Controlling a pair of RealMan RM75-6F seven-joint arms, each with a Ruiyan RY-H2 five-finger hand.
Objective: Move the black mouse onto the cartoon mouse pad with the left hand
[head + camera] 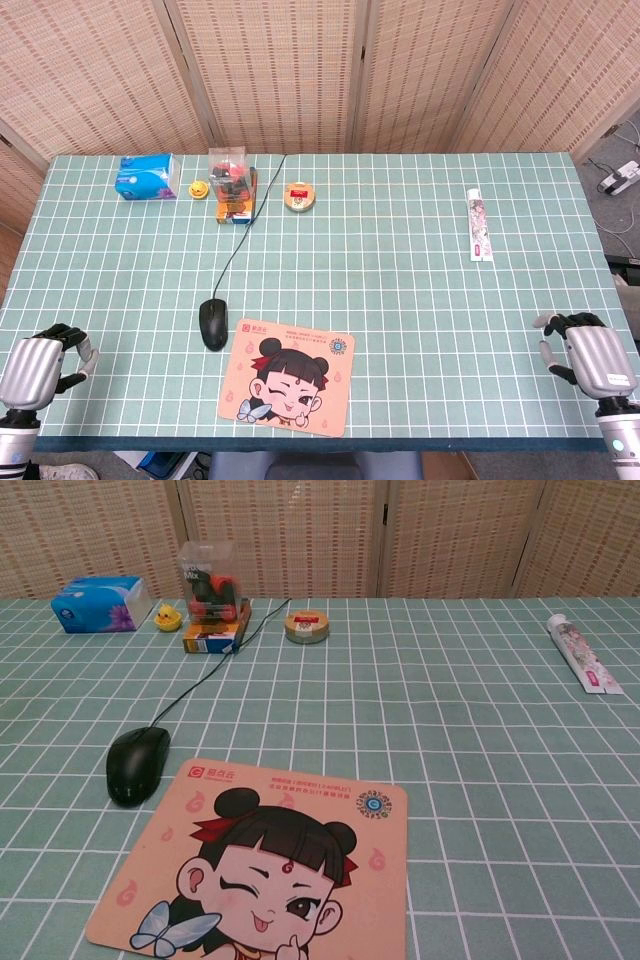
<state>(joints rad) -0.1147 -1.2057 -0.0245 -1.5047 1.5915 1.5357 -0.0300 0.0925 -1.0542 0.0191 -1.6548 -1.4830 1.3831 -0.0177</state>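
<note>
The black mouse (213, 323) (137, 764) lies on the green checked cloth just left of the cartoon mouse pad (290, 376) (270, 860), almost touching its upper left corner. Its cable runs away toward the back of the table. My left hand (45, 359) hovers above the table's near left edge, well left of the mouse, fingers loosely curled and holding nothing. My right hand (588, 351) hovers above the near right edge, also holding nothing. Neither hand shows in the chest view.
Along the back stand a blue tissue pack (146, 177), a small yellow duck (199, 189), a clear box on a coloured carton (232, 186) and a round tin (300, 197). A toothpaste tube (480, 225) lies at the right.
</note>
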